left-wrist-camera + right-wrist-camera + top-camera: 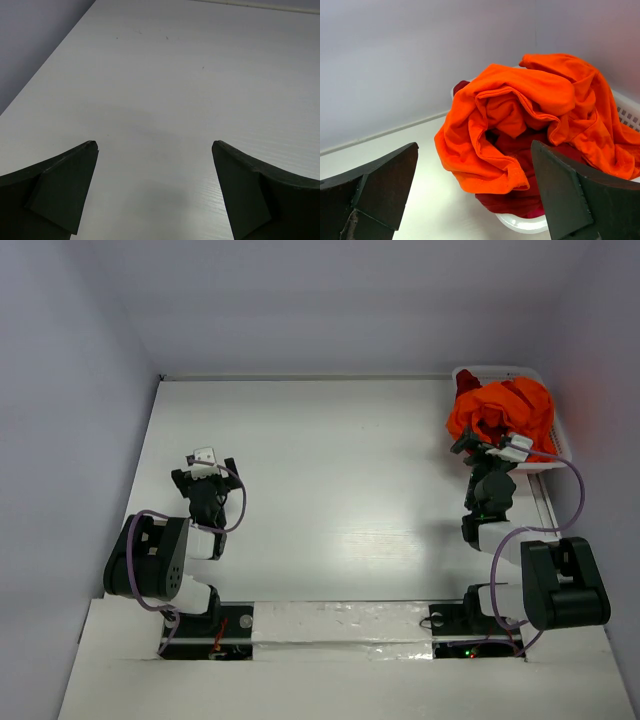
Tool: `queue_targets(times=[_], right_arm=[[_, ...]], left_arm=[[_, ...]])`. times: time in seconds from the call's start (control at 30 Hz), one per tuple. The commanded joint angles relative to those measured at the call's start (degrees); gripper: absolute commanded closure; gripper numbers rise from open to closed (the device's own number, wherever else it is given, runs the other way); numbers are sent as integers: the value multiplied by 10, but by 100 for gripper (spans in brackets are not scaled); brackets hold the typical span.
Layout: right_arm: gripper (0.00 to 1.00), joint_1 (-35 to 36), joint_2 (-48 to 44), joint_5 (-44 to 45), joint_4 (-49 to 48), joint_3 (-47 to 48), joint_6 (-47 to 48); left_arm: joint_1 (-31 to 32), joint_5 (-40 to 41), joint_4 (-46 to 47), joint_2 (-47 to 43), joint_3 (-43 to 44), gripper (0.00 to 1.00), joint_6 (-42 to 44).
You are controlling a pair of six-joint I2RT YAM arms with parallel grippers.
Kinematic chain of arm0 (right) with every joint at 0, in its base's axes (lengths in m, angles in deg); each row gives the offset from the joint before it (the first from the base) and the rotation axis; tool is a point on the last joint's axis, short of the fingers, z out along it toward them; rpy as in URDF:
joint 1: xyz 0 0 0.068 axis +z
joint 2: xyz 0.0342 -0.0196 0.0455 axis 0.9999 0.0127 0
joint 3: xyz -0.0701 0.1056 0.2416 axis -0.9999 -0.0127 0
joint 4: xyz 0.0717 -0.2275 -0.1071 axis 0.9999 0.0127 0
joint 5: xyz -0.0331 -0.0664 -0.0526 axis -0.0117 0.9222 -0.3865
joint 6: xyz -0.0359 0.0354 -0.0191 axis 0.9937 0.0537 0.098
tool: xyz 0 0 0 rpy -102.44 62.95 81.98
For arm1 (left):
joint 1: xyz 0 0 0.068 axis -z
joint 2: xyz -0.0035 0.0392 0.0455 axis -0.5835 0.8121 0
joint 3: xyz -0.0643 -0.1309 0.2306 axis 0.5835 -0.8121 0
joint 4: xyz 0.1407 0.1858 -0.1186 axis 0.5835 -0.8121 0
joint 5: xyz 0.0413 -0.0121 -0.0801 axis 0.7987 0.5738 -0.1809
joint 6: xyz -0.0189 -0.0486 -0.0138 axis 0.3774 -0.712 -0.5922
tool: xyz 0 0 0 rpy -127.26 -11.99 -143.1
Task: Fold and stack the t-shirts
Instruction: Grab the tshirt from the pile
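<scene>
The wide white flat counter [330, 490] is bare in the middle, so I think the job has only just begun: nothing is folded and nothing is stacked yet. In its far right corner sits the white plastic lattice basket [545, 468]. Both shirts are heaped in it. The bright orange soft cloth t-shirt [520, 115] is bunched up on top and hangs over the rim. The dark red cloth t-shirt [520, 202] is mostly under it.

The right gripper [474, 145] is right at the basket, pointing at the orange heap. Its jaws are wide apart and hold nothing. I think it should pinch a fold of the orange shirt next and pull it out onto the bare counter. The two shirts are tangled, so the red one might come out too.

The left gripper [155, 144] waits near the left edge. It is spread wide too, with nothing in it.
</scene>
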Motion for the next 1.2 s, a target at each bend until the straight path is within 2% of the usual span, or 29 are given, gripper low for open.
queue_targets(times=[0.0,0.5,0.57,0.67,0.7,0.73,0.77,0.8,0.83,0.87,0.93,0.97,1.07,1.13,1.17], right_arm=[[0,-4,1,6,-45,-1,-1],[0,-4,1,5,-43,-1,-3],[0,-4,-7,4,-37,-3,1],[0,-4,-22,-8,-5,9,1],[0,-4,-21,-7,-18,5,7],[0,-4,-21,-7,-22,1,8],[0,-4,-27,-7,-14,1,4],[0,-4,-27,-9,-24,0,9],[0,-4,-37,25,-13,3,13],[0,-4,-79,57,120,55,-25],[0,-4,-93,139,253,131,-50],[0,-4,-87,141,310,191,-14],[0,-4,-101,154,395,249,-37],[0,-4,-117,118,439,297,-58],[0,-4,-122,106,469,309,-70]], left_arm=[[-2,2,156,-12,2,1,-5],[-2,1,154,-11,3,1,-6],[-2,17,158,-32,1,1,-2],[9,67,-50,-74,98,1,-13],[9,71,-210,-72,197,1,-19],[9,74,-277,-63,247,1,-66],[9,62,-329,-57,289,1,-80],[9,46,-416,-54,368,1,-91],[9,10,-454,-48,404,1,-107],[9,-7,-485,-46,434,1,-111],[9,-31,-568,-39,510,1,-115],[9,-43,-601,-37,528,1,-123],[9,-107,-608,-43,555,1,-126],[9,-138,-622,-46,572,1,-142],[9,-179,-643,-43,582,1,-144]])
